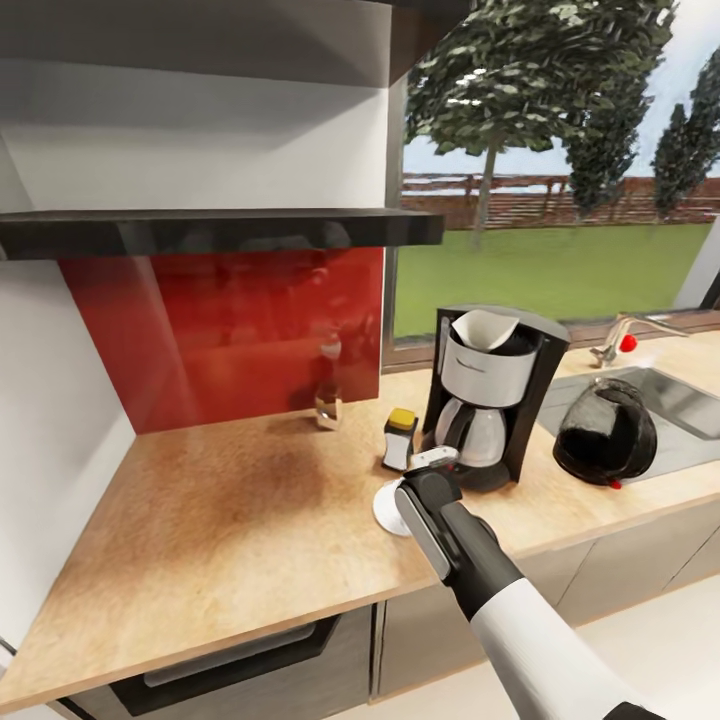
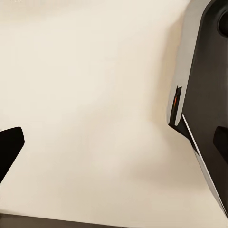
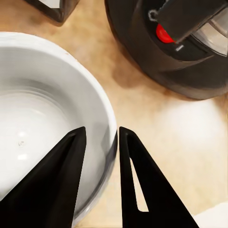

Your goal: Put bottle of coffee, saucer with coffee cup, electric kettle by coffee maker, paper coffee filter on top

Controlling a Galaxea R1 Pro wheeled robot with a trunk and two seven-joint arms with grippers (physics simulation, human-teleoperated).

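On the kitchen countertop (image 1: 230,520) stands the coffee maker (image 1: 492,395), the paper coffee filter (image 1: 486,328) resting in its top. Just to its left is the bottle of coffee (image 1: 400,438) with a yellow lid. In front of them lies the coffee cup (image 1: 386,508), half hidden under my right gripper (image 1: 428,482). That gripper (image 3: 102,130) is shut on the wall of the white coffee cup (image 3: 42,109), one finger inside and one outside the rim. The coffee maker's base (image 3: 190,61) with its red switch is close beyond. The electric kettle (image 1: 605,432) sits right of the coffee maker by the sink. My left gripper (image 2: 114,152) is open over a plain cream surface.
A steel sink (image 1: 690,400) with a faucet (image 1: 615,345) lies at the right. A small glass jar (image 1: 328,408) stands against the red backsplash (image 1: 230,330). A dark shelf (image 1: 220,230) overhangs the counter's back. The counter's left half is bare.
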